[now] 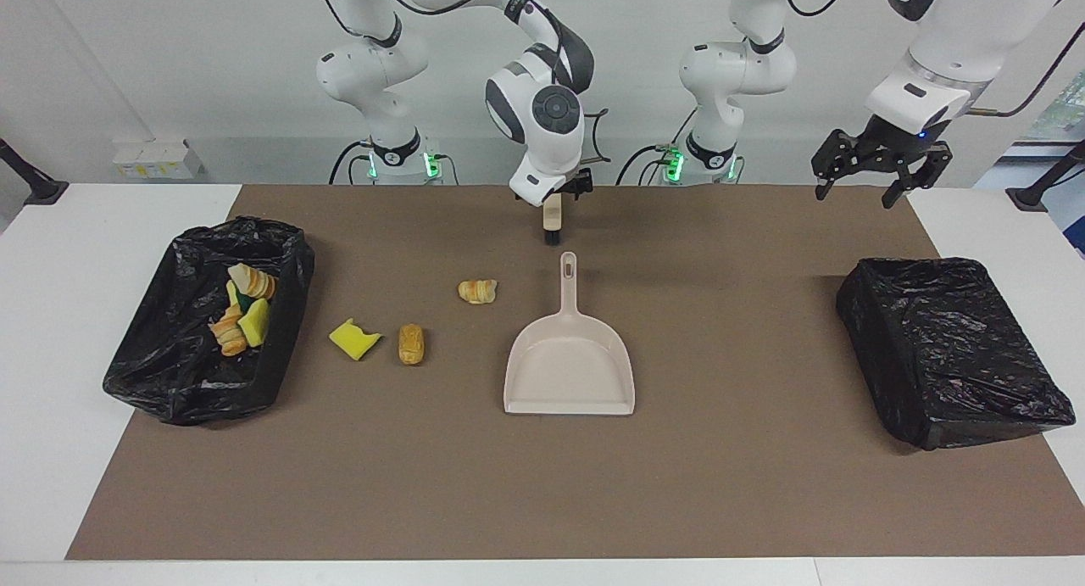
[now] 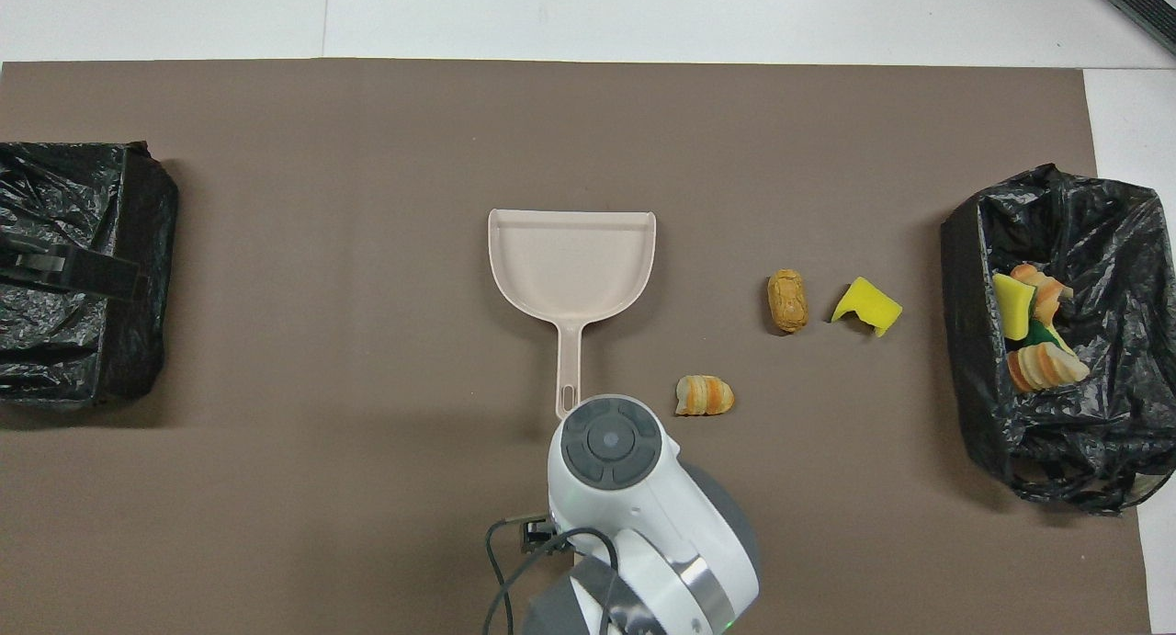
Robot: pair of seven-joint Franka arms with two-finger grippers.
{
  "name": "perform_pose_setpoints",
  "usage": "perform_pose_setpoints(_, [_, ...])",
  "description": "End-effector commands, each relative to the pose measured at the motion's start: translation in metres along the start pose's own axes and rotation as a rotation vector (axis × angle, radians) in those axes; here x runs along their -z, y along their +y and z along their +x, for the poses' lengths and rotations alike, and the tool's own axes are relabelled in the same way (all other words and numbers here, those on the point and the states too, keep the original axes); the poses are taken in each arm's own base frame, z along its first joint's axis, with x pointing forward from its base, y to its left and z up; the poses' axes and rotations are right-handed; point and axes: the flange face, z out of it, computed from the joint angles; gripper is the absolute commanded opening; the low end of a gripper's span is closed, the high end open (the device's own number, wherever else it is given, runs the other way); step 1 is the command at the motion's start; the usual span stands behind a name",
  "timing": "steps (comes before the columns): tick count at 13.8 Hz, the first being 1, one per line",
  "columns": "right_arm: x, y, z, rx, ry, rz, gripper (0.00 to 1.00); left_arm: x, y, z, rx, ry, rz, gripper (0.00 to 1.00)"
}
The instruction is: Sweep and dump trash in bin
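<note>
Facing view: we count 3 scraps on mat: croissant point(image 1: 477, 292), bread point(image 1: 411, 344), sponge point(image 1: 354, 339); rest in bin point(image 1: 280, 255). Dustpan point(image 1: 570, 365) empty, unheld. Right gripper point(image 1: 566, 198) open above brush point(image 1: 552, 219); left gripper point(image 1: 877, 177) open, empty, waiting.

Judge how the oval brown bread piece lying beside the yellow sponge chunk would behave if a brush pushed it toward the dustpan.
The bread piece looks rounded and oblong, so it may roll rather than slide. It seems small and probably light, likely to skid easily on the flat brown mat.
</note>
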Motion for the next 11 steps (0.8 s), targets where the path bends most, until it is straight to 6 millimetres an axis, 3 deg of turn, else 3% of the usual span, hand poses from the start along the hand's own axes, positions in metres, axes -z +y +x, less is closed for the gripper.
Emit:
perform_pose_setpoints(1, [-0.024,0.014,-0.051,-0.05,0.043,0.036,1.0,0.002,0.001,-0.003,0.045,-0.013,0.022,1.0])
perform_pose_setpoints(2, [-0.03,0.011,-0.067,-0.056,0.058,0.036,1.0,0.001,0.009,-0.001,0.061,-0.009,0.013,1.0])
perform_pose_setpoints(5, [-0.057,-0.003,-0.104,-0.091,0.058,0.012,1.0,-0.003,0.056,-0.009,-0.029,-0.022,0.01,1.0])
perform_pose_setpoints(7, [-0.065,-0.005,-0.11,-0.134,0.064,0.01,0.97,-0.002,0.064,-0.008,-0.04,-0.016,0.011,1.0])
perform_pose_setpoints(11, [-0.072,-0.002,-0.111,-0.18,0.04,0.015,0.8,-0.003,0.079,-0.009,-0.063,-0.019,0.007,1.0])
